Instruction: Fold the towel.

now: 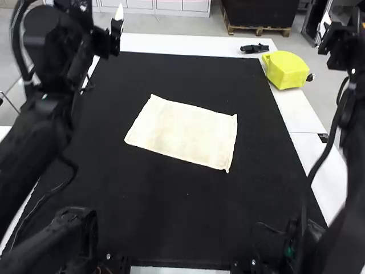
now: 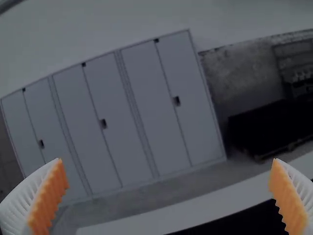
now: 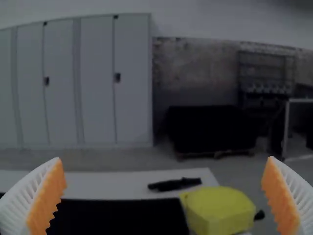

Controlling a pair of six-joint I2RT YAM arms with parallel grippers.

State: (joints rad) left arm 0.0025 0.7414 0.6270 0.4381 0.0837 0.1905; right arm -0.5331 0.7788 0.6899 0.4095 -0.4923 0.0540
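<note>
Left end effector [image 1: 118,16] open | towel [image 1: 183,131] flat | mat [image 1: 171,211] beyond every edge

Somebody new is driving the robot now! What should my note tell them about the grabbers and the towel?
Left end effector: open, nothing in it, away from the towel.
Right end effector: open, nothing in it, also away from the towel.
Towel: flat on the black mat, slightly askew.
Done: it lies smooth, but I can't tell whether it has any fold in it.
Left: check its layers, then make whatever folds remain.
</note>
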